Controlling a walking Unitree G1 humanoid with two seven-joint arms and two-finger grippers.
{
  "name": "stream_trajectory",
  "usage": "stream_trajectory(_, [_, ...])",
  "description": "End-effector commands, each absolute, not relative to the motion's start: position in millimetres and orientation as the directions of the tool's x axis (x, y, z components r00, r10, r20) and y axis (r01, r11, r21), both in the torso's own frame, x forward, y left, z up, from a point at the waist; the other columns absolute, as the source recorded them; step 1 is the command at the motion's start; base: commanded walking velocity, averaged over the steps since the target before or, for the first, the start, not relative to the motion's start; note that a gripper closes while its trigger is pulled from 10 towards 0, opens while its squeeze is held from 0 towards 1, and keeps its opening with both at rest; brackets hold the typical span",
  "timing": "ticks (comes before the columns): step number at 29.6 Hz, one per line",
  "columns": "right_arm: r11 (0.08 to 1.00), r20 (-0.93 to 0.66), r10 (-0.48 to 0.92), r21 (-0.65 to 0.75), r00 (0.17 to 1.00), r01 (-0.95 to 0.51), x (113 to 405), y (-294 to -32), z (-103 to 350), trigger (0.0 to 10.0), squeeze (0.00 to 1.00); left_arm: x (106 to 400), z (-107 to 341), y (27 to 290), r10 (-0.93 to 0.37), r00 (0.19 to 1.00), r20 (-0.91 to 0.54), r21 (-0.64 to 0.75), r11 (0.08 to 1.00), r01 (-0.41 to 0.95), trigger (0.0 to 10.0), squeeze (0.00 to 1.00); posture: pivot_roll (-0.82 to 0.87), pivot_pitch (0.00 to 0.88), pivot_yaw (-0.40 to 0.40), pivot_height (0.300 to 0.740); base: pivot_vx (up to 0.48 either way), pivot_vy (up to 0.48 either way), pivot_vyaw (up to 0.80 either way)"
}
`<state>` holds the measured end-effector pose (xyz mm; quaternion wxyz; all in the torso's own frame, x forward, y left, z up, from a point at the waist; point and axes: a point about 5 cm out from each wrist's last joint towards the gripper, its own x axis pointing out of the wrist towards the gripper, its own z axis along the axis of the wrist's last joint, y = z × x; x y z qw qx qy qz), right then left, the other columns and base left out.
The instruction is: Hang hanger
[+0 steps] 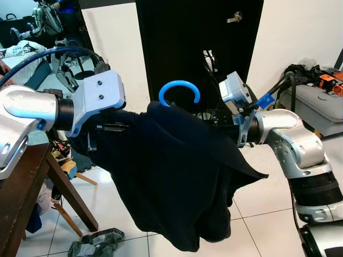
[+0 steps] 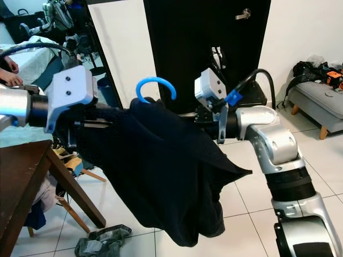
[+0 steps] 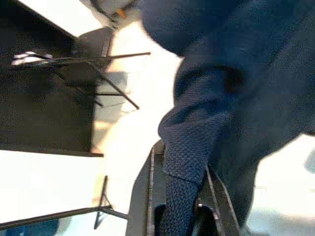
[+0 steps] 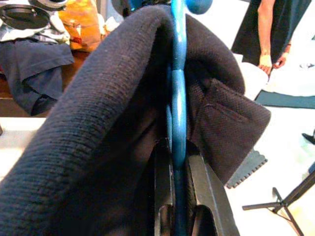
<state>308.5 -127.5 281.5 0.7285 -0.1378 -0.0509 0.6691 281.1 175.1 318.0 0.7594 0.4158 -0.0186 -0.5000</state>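
The right gripper [image 4: 179,209] pinches the blue hanger [image 4: 178,98] between narrow fingers. The left gripper [image 3: 182,216] clamps the dark shirt [image 1: 171,176] draped over the hanger. Behind the hanger's hook stands a black door [image 1: 177,43]; white floor [image 1: 262,219] lies open below.
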Motion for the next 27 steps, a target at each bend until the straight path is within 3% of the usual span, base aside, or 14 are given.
stream_trajectory(1, [0.012, -0.043, 0.999, -0.370, 0.030, -0.929, 299.1, -114.7, 303.7, 0.0, 0.00, 281.2, 308.0, 180.7, -0.749, 0.489, -0.447, 0.609, 0.145, 0.779, 0.0, 0.00, 0.02, 0.000, 0.102, 0.740, 0.000, 0.000, 0.00])
stream_trajectory(13, [0.075, -0.011, 0.996, -0.410, 0.087, -0.909, 305.0, -103.9, 308.7, 0.0, 0.00, 291.7, 307.8, 179.2, -0.770, 0.510, -0.383, 0.649, 0.168, 0.742, 0.0, 0.00, 0.02, 0.000, 0.098, 0.740, 0.000, 0.000, 0.00])
stream_trajectory(14, [0.093, 0.002, 0.995, -0.418, 0.101, -0.904, 305.8, -103.6, 309.8, 1.7, 0.00, 293.3, 308.2, 180.0, -0.776, 0.511, -0.369, 0.649, 0.178, 0.739, 0.0, 0.00, 0.02, 0.000, 0.098, 0.740, 0.000, 0.000, 0.00])
stream_trajectory(15, [0.112, 0.018, 0.993, -0.402, 0.114, -0.909, 307.5, -104.0, 310.9, 10.0, 0.00, 295.4, 309.9, 181.2, -0.780, 0.519, -0.351, 0.656, 0.191, 0.730, 0.0, 0.00, 0.02, 0.000, 0.097, 0.740, 0.000, 0.000, 0.00])
stream_trajectory(17, [0.112, 0.018, 0.993, -0.402, 0.114, -0.909, 307.5, -104.0, 310.9, 10.0, 0.00, 295.4, 309.9, 181.2, -0.780, 0.519, -0.351, 0.656, 0.191, 0.730, 0.0, 0.00, 0.02, 0.000, 0.097, 0.740, 0.000, 0.000, 0.00])
stream_trajectory(18, [0.128, 0.030, 0.992, -0.383, 0.126, -0.915, 309.9, -106.7, 312.2, 10.0, 0.52, 299.2, 314.6, 183.8, -0.786, 0.537, -0.307, 0.668, 0.224, 0.709, 0.0, 0.00, 0.02, 0.000, 0.095, 0.740, 0.000, 0.000, 0.00])
stream_trajectory(19, [0.128, 0.030, 0.992, -0.383, 0.126, -0.915, 309.9, -106.7, 312.2, 10.0, 0.52, 299.2, 314.6, 183.8, -0.786, 0.537, -0.307, 0.668, 0.224, 0.709, 0.0, 0.00, 0.02, 0.000, 0.095, 0.740, 0.000, 0.000, 0.00])
stream_trajectory(20, [0.204, 0.064, 0.979, -0.342, 0.194, -0.917, 319.6, -121.9, 315.4, 10.0, 1.00, 306.1, 325.1, 194.6, -0.796, 0.568, -0.211, 0.669, 0.306, 0.677, 0.0, 0.00, 0.02, 0.000, 0.092, 0.740, 0.000, 0.000, 0.00])
stream_trajectory(21, [0.252, 0.074, 0.968, -0.342, 0.241, -0.905, 324.1, -131.3, 316.5, 10.0, 1.00, 307.7, 328.8, 200.4, -0.800, 0.574, -0.176, 0.662, 0.336, 0.670, 0.0, 0.00, 0.02, 0.000, 0.092, 0.740, 0.000, 0.000, 0.00])
stream_trajectory(23, [0.252, 0.074, 0.968, -0.342, 0.241, -0.905, 324.1, -131.3, 316.5, 10.0, 1.00, 307.7, 328.8, 200.4, -0.800, 0.574, -0.176, 0.662, 0.336, 0.670, 0.0, 0.00, 0.02, 0.000, 0.092, 0.740, 0.000, 0.000, 0.00])
stream_trajectory(25, [0.343, 0.094, 0.939, -0.330, 0.331, -0.879, 330.9, -154.4, 318.0, 10.0, 1.00, 308.2, 334.0, 212.9, -0.803, 0.580, -0.138, 0.644, 0.372, 0.669, 0.0, 0.00, 0.01, 0.000, 0.093, 0.740, 0.000, 0.000, 0.00])
stream_trajectory(27, [0.343, 0.094, 0.939, -0.330, 0.331, -0.879, 330.9, -154.4, 318.0, 10.0, 1.00, 308.2, 334.0, 212.9, -0.803, 0.580, -0.138, 0.644, 0.372, 0.669, 0.0, 0.00, 0.01, 0.000, 0.093, 0.740, 0.000, 0.000, 0.00])
